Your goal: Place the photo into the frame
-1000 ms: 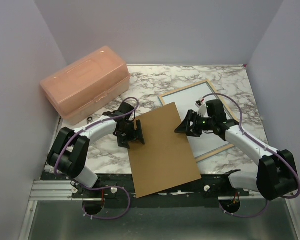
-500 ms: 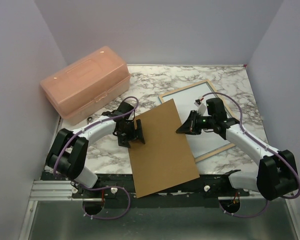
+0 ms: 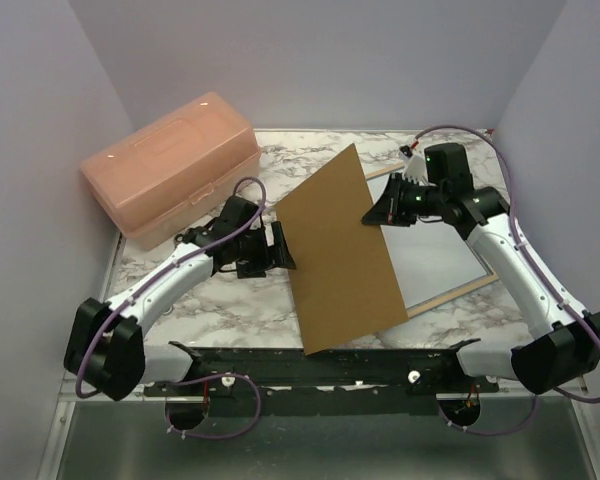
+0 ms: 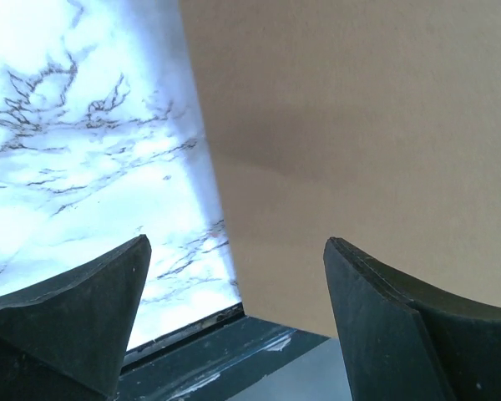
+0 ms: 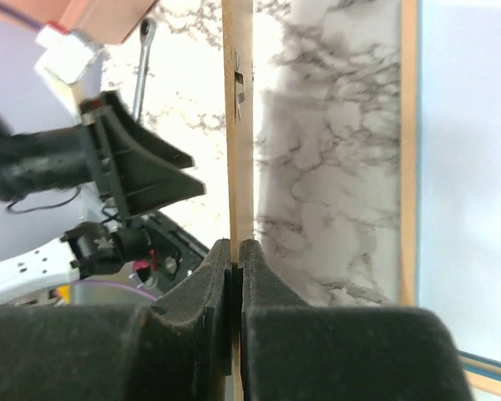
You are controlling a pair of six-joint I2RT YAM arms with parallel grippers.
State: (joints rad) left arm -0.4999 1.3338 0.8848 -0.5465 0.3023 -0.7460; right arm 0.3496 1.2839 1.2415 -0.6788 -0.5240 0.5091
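A plain brown backing board (image 3: 340, 250) stands tilted on edge across the middle of the table. My right gripper (image 3: 375, 213) is shut on its right edge; in the right wrist view the pads (image 5: 221, 271) pinch the thin board (image 5: 238, 125). My left gripper (image 3: 280, 250) is open beside the board's left edge, holding nothing, with the board (image 4: 359, 125) in front of its right finger. The frame (image 3: 445, 297) lies flat at the right, pale wood side up. A white sheet (image 3: 430, 250) fills it, apparently the photo's white reverse. The frame (image 5: 409, 150) and the sheet (image 5: 468, 167) also show in the right wrist view.
A pink plastic box (image 3: 170, 165) with a lid sits at the back left. A small metal tool (image 5: 144, 67) lies on the marble near that box. Grey walls close in the table on three sides. The dark rail (image 4: 234, 342) runs along the near edge.
My right gripper has shut on the board's right edge and raised it, swinging it up toward the back. The left arm has lifted its gripper beside the board's left edge, still open.
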